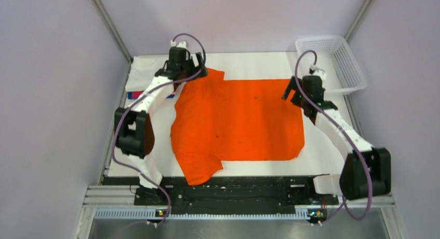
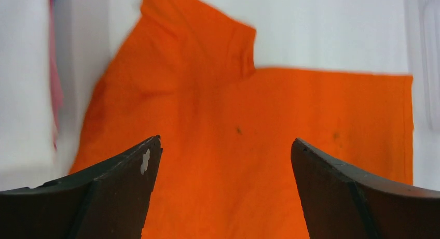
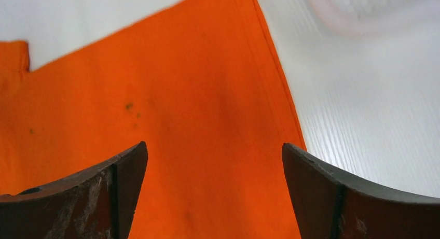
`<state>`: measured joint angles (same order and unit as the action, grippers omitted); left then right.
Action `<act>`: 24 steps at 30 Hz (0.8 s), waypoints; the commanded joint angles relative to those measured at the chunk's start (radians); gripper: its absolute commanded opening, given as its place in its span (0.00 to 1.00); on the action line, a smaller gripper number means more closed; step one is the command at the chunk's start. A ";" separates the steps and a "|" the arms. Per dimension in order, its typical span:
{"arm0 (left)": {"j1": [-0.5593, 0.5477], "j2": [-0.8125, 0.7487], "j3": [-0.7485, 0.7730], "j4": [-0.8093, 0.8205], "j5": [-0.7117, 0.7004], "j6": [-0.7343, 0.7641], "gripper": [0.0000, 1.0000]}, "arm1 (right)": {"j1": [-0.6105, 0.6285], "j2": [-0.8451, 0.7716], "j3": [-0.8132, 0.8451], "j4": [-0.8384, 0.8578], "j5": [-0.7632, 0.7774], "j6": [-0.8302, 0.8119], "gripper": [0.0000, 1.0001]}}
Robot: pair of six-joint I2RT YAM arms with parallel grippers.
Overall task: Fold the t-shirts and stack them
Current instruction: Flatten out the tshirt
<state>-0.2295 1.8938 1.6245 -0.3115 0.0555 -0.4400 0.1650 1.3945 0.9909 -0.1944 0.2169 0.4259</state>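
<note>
Top external: one orange t-shirt (image 1: 238, 120) lies flat, one basket (image 1: 332, 60); left gripper (image 2: 225, 143) and right gripper (image 3: 214, 145) both released

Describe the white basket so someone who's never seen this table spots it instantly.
Look at the white table, with an orange t-shirt spread across its middle. Go to the far right corner. The basket there is mesh with upright walls, unlike the flat cloth.

A robotics lab test cell: plain pale lilac partition walls (image 1: 52, 94) box in a white tabletop (image 1: 259, 65), with a ribbed aluminium mounting rail (image 1: 233, 213) along the frame's bottom.
</note>
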 commanded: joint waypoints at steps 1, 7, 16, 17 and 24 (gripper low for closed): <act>-0.069 -0.270 -0.293 0.095 0.002 -0.054 0.99 | -0.009 -0.253 -0.220 -0.123 -0.086 0.153 0.99; -0.115 -0.484 -0.631 0.145 -0.027 -0.132 0.99 | -0.019 -0.547 -0.401 -0.400 -0.080 0.278 0.99; -0.127 -0.535 -0.695 0.129 -0.020 -0.166 0.99 | -0.019 -0.591 -0.517 -0.523 -0.086 0.408 0.74; -0.128 -0.536 -0.691 0.134 -0.025 -0.164 0.99 | -0.019 -0.572 -0.523 -0.521 -0.100 0.409 0.70; -0.126 -0.508 -0.645 0.133 -0.107 -0.134 0.99 | -0.018 -0.461 -0.515 -0.508 -0.030 0.420 0.23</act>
<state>-0.3527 1.3941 0.9104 -0.2260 0.0113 -0.5888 0.1528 0.8871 0.4496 -0.7071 0.1406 0.8215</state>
